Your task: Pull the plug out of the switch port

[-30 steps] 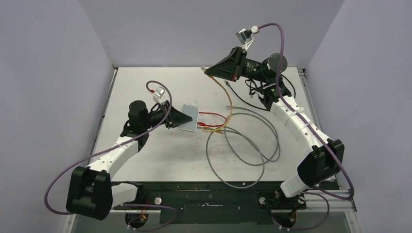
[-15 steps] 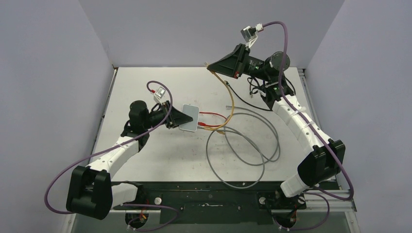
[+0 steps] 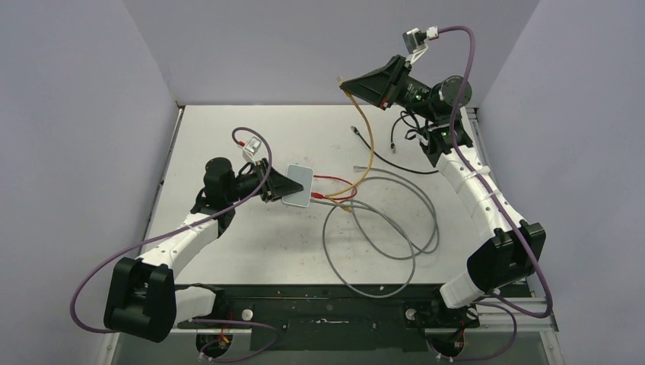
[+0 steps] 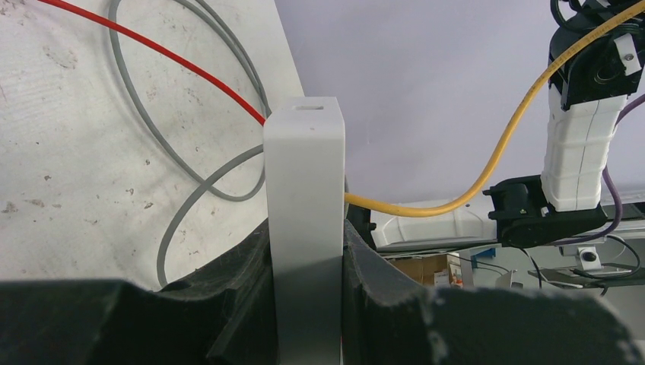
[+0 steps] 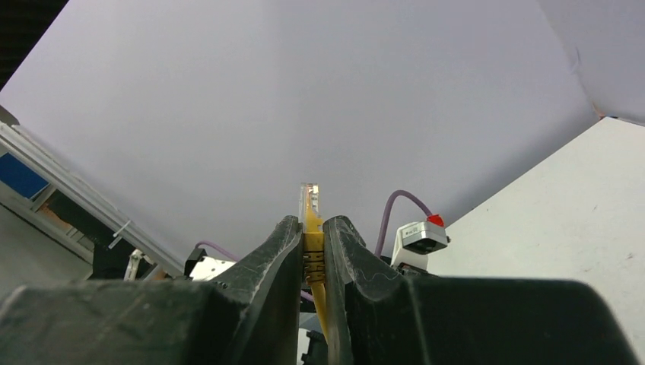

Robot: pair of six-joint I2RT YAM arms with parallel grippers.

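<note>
The switch, a flat pale grey-white box [image 3: 300,182] [image 4: 304,182], is held up in the air over the table with my left gripper [image 3: 289,185] [image 4: 306,237] shut on its flat sides. The switch port is somewhere on the narrow right edge [image 3: 310,195]; which socket I cannot tell. The yellow plug [image 3: 343,80] [image 5: 309,204] is free of the box, high in the air at the back right. My right gripper [image 3: 346,82] [image 5: 311,228] is shut on it. Its yellow cable [image 3: 370,141] [image 4: 487,171] hangs down to the table beside the switch.
A red cable [image 3: 335,182] and a grey cable [image 3: 380,228] run from the switch's right edge; the grey one lies in wide loops across the middle of the table. A loose black cable [image 3: 388,158] lies at the back right. Purple walls close in on three sides.
My right gripper has risen and moved right with the yellow plug, drawing its cable up. The left gripper and the switch have stayed where they were.
</note>
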